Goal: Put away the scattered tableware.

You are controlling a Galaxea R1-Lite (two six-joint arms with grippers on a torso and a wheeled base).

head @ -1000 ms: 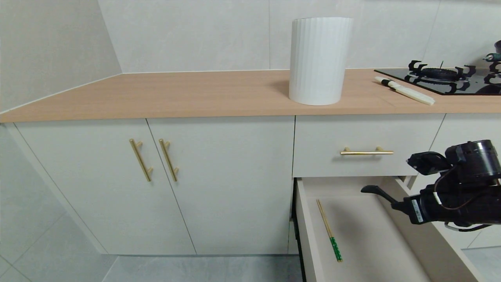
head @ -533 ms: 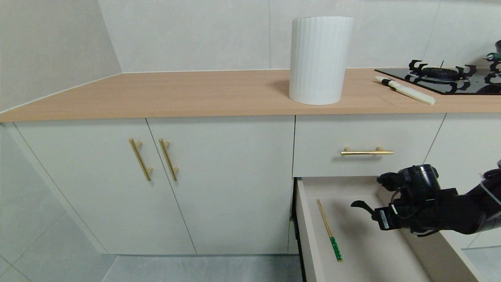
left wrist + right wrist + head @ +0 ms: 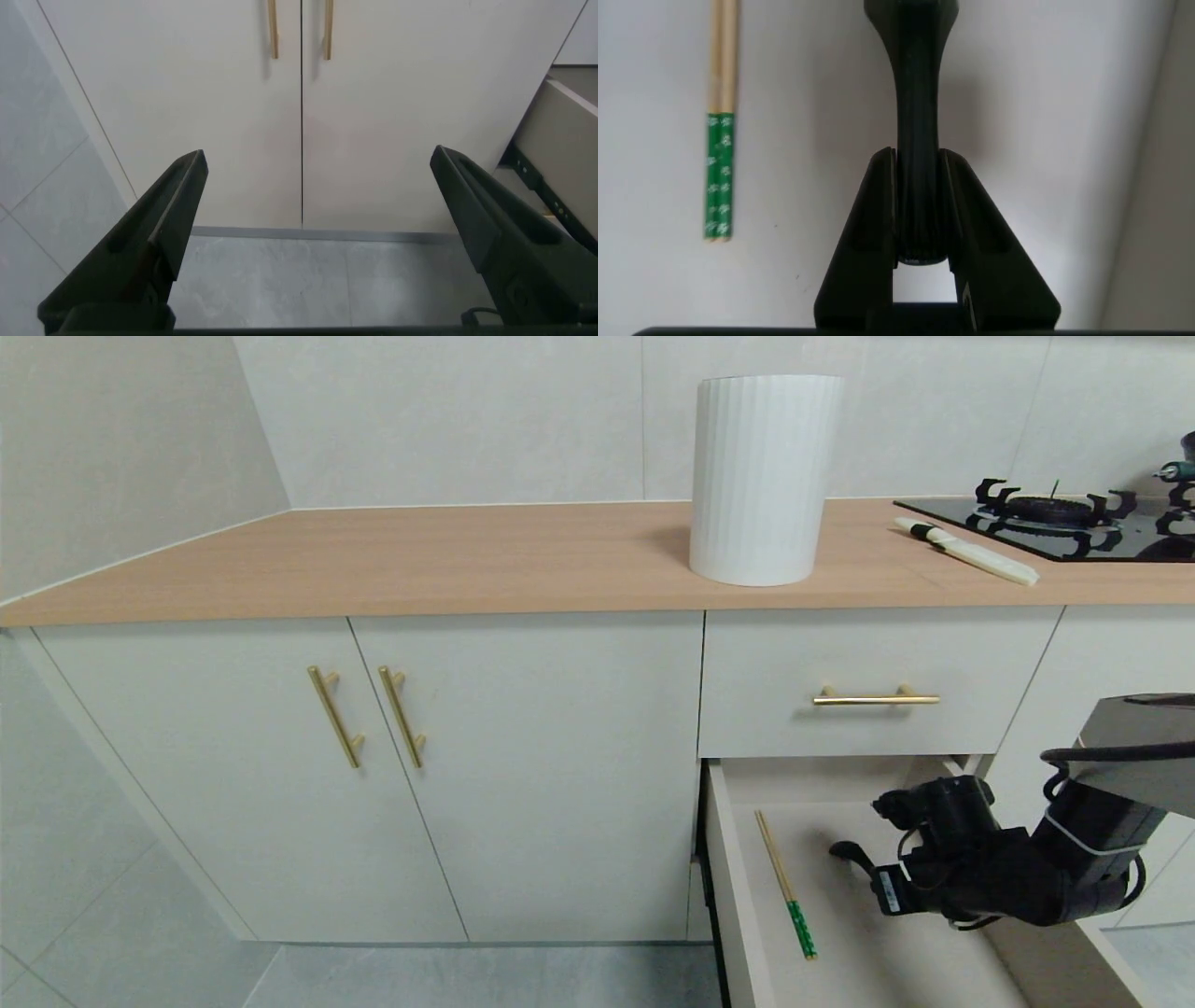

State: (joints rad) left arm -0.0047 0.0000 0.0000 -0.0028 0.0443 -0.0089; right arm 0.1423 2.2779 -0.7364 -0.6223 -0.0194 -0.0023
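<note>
Right gripper lowered into drawer, clamping black utensil, chopsticks beside.

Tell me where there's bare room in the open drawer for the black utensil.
The drawer floor is bare from the chopsticks, near its left wall, across to its right wall, including under the right gripper holding the black utensil. Only the strip by the chopsticks is crowded.

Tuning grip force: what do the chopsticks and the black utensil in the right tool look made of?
Chopsticks: likely bamboo or wood; matte tan shafts, green patterned paint at one end.
Utensil: probably plastic; uniform black, smooth, faint sheen, though coated metal can't be excluded.
</note>
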